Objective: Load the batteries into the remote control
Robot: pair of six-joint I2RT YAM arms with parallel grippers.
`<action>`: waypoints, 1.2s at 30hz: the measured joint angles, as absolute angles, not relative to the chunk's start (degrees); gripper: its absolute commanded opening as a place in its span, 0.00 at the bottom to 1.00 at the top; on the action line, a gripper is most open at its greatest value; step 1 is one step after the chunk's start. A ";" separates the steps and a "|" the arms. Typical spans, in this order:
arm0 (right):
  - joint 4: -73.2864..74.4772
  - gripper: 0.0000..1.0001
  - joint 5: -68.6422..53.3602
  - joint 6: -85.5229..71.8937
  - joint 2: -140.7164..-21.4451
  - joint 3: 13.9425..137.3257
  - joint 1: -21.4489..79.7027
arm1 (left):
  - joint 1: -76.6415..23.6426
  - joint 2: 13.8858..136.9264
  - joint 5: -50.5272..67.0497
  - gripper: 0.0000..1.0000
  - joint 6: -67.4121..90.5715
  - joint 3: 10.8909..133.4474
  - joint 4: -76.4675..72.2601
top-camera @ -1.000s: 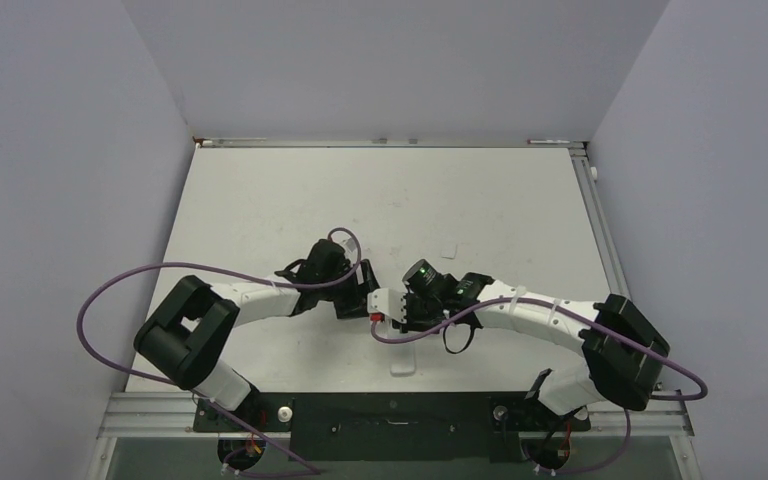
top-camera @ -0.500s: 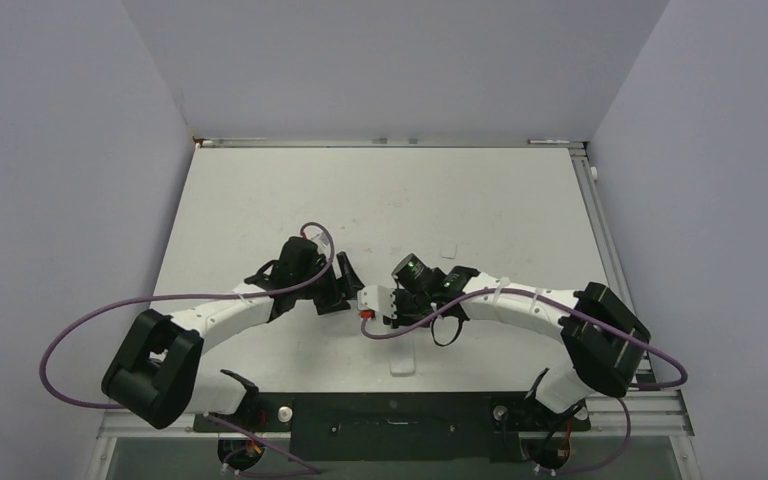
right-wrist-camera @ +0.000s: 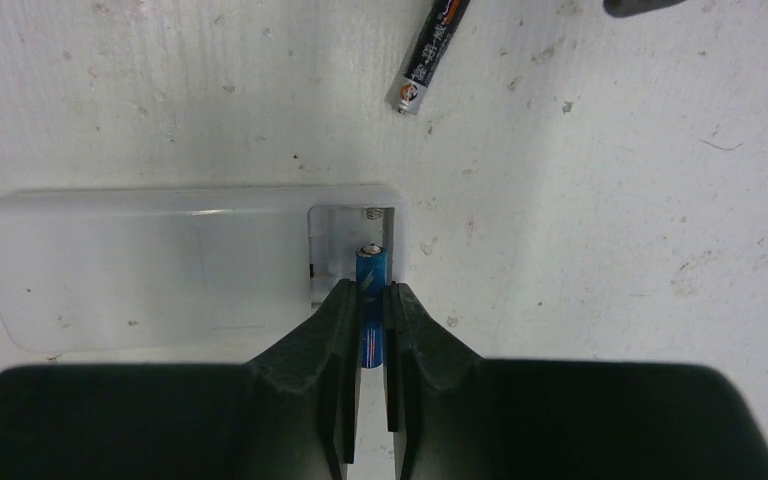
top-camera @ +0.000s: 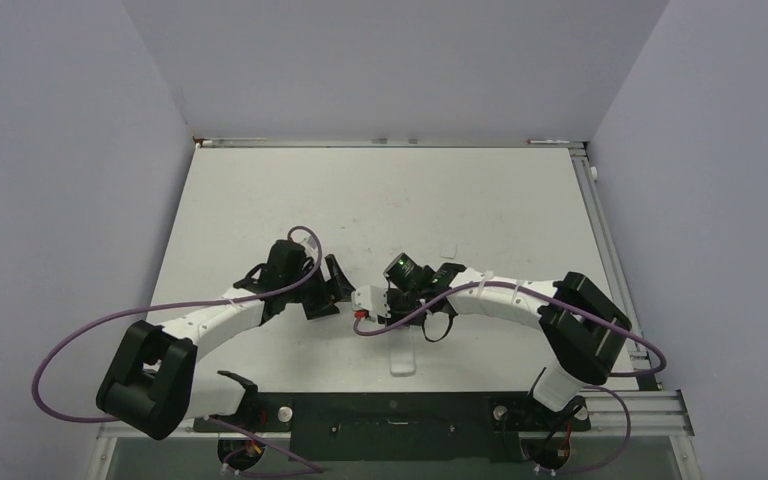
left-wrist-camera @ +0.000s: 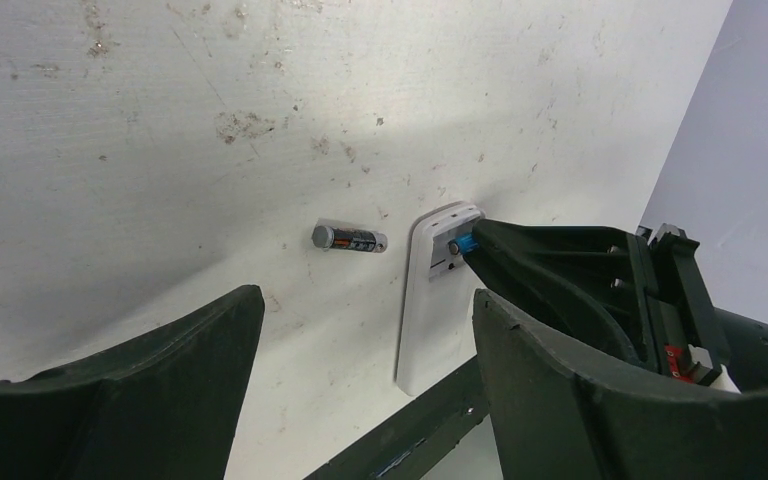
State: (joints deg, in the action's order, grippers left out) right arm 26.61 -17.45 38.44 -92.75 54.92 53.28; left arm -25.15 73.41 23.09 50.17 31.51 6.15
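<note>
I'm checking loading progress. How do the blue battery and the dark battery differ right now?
The blue battery is blue; the dark battery is grey-black with a label. The blue battery is pinched in the right pincer, its end at the open compartment of the remote control; the dark battery lies loose on the table, apart from it. Both are slim cylinders.

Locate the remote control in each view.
Top external: remote control, centre, between the arms.
Left wrist: remote control right of centre, beside the dark battery.
Right wrist: remote control left of centre, bay open.
Shared landmark: right tool, shut on the blue battery at its end.
</note>
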 measured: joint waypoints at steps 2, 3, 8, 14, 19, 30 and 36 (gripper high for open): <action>26.61 0.09 -17.45 38.46 -92.88 55.00 53.28 | -24.93 73.38 23.38 0.74 50.06 31.38 6.31; 26.63 0.09 -17.45 38.46 -92.90 55.07 53.28 | -24.82 73.38 23.46 0.74 50.02 31.31 6.31; 26.61 0.12 -17.47 38.52 -93.34 55.35 53.28 | -24.47 73.38 24.14 0.74 49.80 31.16 6.42; 26.63 0.19 -17.47 38.59 -93.43 55.81 53.28 | -24.25 73.38 24.45 0.74 49.65 31.09 6.44; 26.61 0.22 -17.47 38.57 -93.43 56.01 53.28 | -24.25 73.38 24.71 0.74 49.58 31.09 6.42; 26.57 0.24 -17.43 38.30 -93.43 56.03 53.28 | -24.16 73.38 24.91 0.74 49.28 30.57 6.37; 26.50 0.26 -16.75 36.23 -92.29 56.23 53.28 | -24.16 73.38 25.82 0.75 49.30 30.55 6.31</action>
State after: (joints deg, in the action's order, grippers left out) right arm 26.50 -16.75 36.23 -92.29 56.23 53.28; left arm -24.16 73.38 25.82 49.30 30.55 6.31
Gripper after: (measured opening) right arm 0.246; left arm 0.745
